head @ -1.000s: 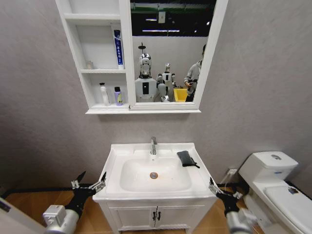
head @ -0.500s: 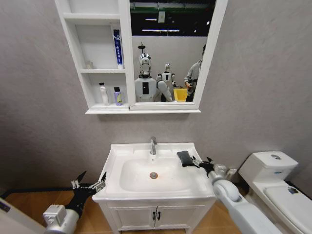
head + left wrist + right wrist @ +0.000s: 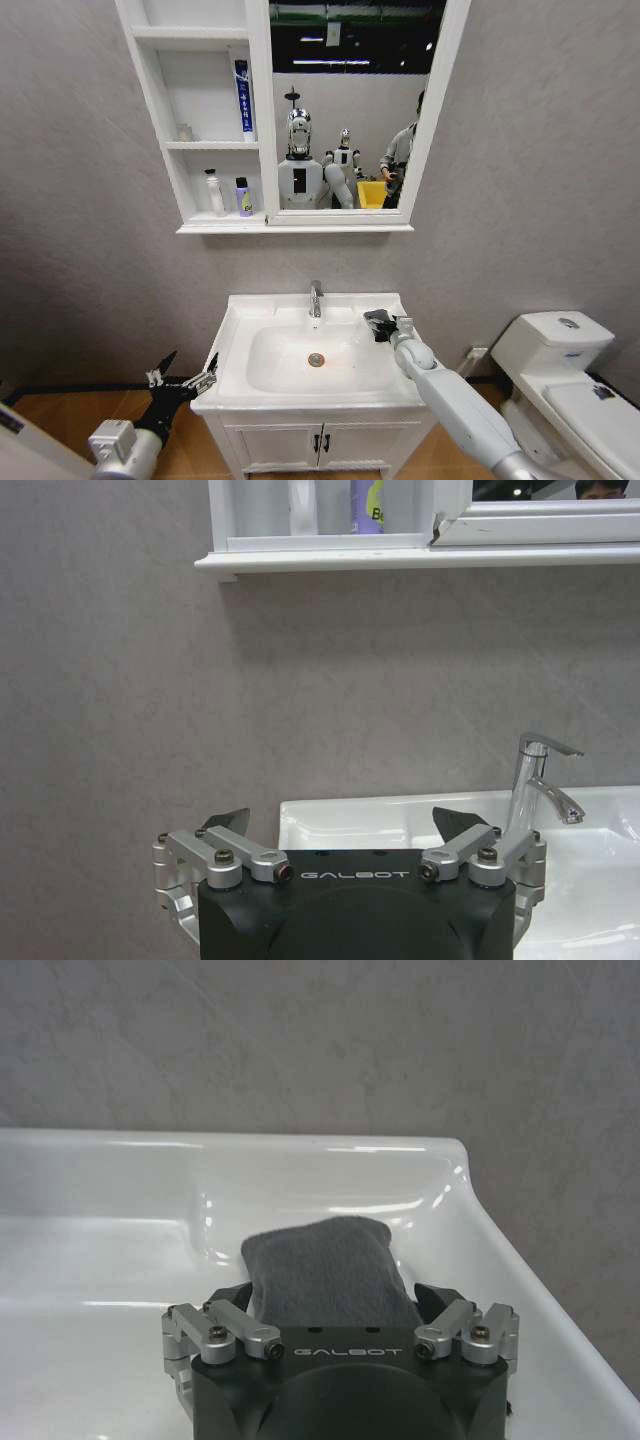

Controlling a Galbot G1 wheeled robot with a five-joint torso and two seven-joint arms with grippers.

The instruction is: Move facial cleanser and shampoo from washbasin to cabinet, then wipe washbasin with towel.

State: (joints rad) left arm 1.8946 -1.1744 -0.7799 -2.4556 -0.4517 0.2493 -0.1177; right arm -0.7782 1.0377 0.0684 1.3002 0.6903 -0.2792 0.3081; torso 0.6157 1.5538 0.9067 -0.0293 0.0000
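**Right gripper straddling towel on basin's right ledge; left arm idle**

Right gripper point(image 3: 385, 325): reached in from the lower right of the head view to the towel point(image 3: 378, 322). In the right wrist view the fingers stand apart, one on each side of the cloth point(image 3: 328, 1268), which lies between them. Whether the fingertips press the fabric cannot be told.

Towel: small, dark grey, soft napped weave, folded to a rounded oblong. It lies on the flat right ledge of the washbasin point(image 3: 240, 310), right of centre in the head view, just beside the bowl's edge and near the rear rim.

Left gripper point(image 3: 182, 379): low at lower left of the head view, beside the basin's left front corner, fingers spread wide, holding nothing. The left wrist view confirms the gap point(image 3: 340, 825).

Surroundings: washbasin is glossy white ceramic, rectangular with an oval bowl and round drain point(image 3: 316, 359). A chrome tap point(image 3: 315, 298) stands at rear centre, left of the towel. White vanity doors with dark handles point(image 3: 320, 441) sit below. A white toilet point(image 3: 560, 385) occupies the lower right.

Cabinet point(image 3: 200, 120): white, wall-hung, upper part of the frame, open shelves left, mirror point(image 3: 350, 110) right. Lower shelf holds a white bottle point(image 3: 214, 192) and a purple bottle point(image 3: 243, 197); a blue tube point(image 3: 242, 97) stands on the shelf above. Wall is matt grey and mottled.
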